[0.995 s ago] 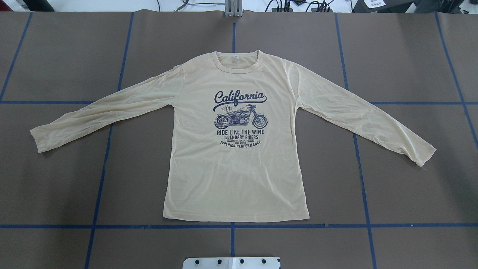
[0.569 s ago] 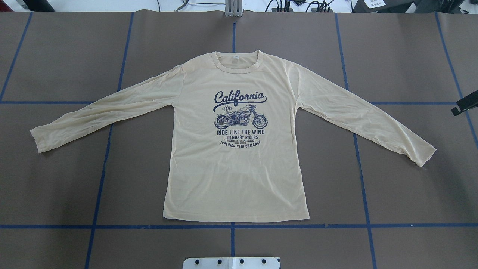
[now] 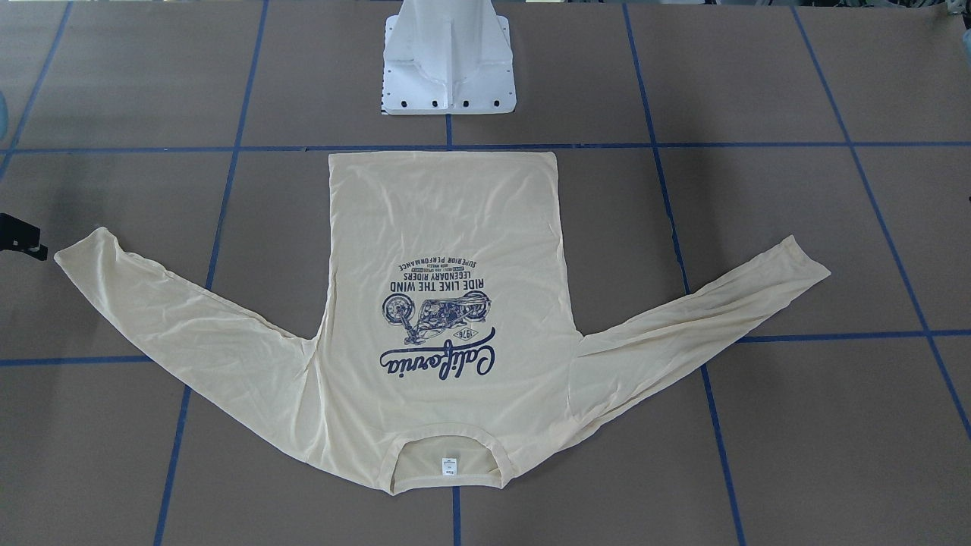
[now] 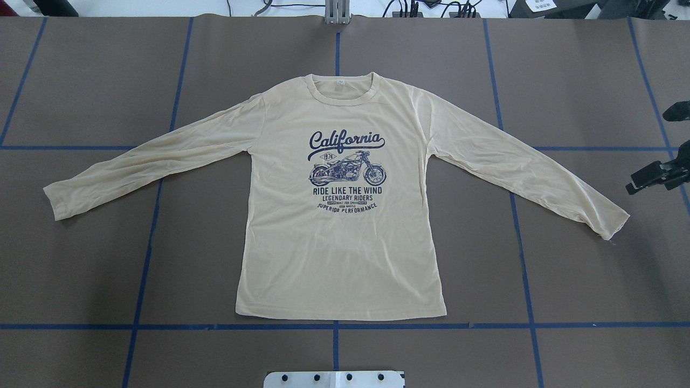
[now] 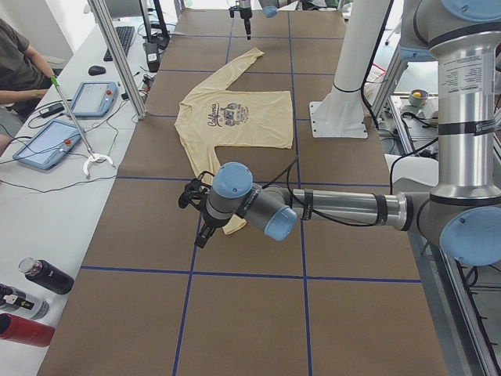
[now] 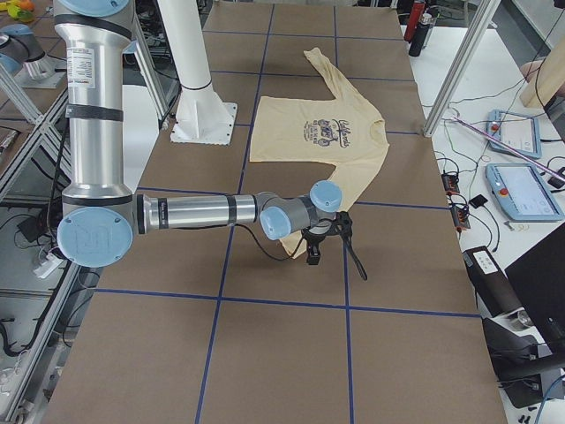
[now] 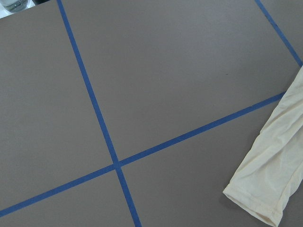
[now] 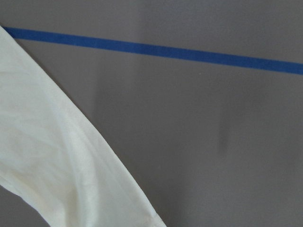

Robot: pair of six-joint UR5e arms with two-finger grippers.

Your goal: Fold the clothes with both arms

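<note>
The cream-yellow long-sleeved shirt [image 4: 339,242] lies flat and face up, sleeves spread, collar toward the far edge; it also shows in the front view [image 3: 447,220]. My right gripper [image 4: 649,151] pokes in from the overhead view's right edge, a little beyond the right cuff [image 4: 612,223]. Its fingers stand apart with nothing between them, so it is open. The right side view shows it [image 6: 338,265] hovering just off that cuff. My left gripper [image 5: 196,215] shows only in the left side view, high above the table beyond the left cuff [image 7: 270,184]; I cannot tell its state.
Blue tape lines [image 4: 334,326] grid the brown table. The white pedestal base [image 3: 447,68] stands behind the shirt's hem. A seated person [image 5: 19,70], tablets [image 5: 51,141] and bottles [image 5: 47,276] sit along the far side bench.
The right gripper has come into the overhead view from the right edge and moved inward toward the right cuff. The shirt has not moved.
</note>
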